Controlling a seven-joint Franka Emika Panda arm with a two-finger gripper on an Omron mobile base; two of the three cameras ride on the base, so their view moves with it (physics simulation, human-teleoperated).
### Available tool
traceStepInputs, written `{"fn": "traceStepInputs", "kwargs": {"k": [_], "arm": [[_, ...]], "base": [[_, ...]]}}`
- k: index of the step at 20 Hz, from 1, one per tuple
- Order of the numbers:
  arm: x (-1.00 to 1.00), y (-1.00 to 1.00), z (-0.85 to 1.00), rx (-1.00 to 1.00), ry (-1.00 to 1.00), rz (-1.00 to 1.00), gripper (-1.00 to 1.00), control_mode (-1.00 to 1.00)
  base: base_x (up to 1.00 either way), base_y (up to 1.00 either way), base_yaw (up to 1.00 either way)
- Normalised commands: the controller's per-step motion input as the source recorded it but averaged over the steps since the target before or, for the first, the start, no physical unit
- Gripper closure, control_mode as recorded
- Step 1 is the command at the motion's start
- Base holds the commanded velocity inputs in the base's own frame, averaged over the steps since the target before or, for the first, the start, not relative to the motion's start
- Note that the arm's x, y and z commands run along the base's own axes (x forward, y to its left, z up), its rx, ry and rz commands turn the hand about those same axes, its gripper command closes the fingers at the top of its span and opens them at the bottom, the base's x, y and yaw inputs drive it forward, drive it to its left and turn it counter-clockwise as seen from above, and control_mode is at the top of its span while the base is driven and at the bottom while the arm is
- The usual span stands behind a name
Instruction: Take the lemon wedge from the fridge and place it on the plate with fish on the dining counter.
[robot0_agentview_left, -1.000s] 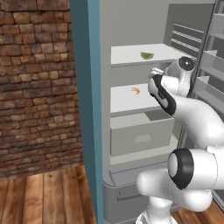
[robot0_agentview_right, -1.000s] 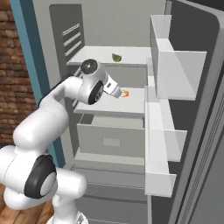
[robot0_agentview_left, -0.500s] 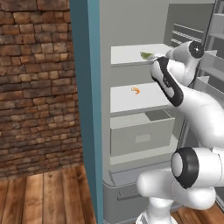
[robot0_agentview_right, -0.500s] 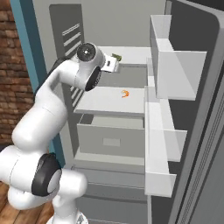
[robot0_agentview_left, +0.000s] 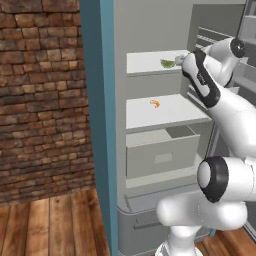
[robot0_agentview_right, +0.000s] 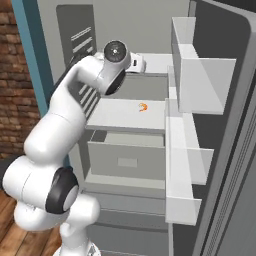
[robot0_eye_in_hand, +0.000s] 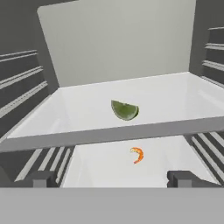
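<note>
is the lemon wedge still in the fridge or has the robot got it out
In the fridge. The lemon wedge lies on the top shelf, and the open gripper is short of it, holding nothing.

Small orange curled item lies alone near the middle of a white shelf, one level below the top shelf and right above a grey drawer; same item visible in right base view and hand view, nothing touching it. Red-brown brick wall fills the left side, with a teal vertical panel between the wall and the shelves. Wood plank floor runs under the wall.
</note>
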Motion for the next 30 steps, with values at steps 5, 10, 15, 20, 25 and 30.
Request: {"fn": "traceStepInputs", "kwargs": {"k": [5, 10, 15, 20, 25, 30], "arm": [[0.11, 0.0, 0.25, -0.03, 0.09, -0.01, -1.0, -1.0], [0.2, -0.06, -0.02, 0.01, 0.07, 0.0, -1.0, -1.0], [0.44, 0.0, -0.27, -0.01, 0.12, 0.0, -1.0, -1.0], [0.37, -0.07, -0.19, -0.01, 0.03, 0.0, -1.0, -1.0], [0.36, -0.13, -0.21, -0.05, 0.0, 0.02, -1.0, -1.0], [0.44, -0.11, -0.27, -0.03, 0.0, 0.03, -1.0, -1.0]], "base": [[0.0, 0.0, 0.0], [0.0, 0.0, 0.0], [0.0, 0.0, 0.0], [0.0, 0.0, 0.0], [0.0, 0.0, 0.0], [0.0, 0.0, 0.0]]}}
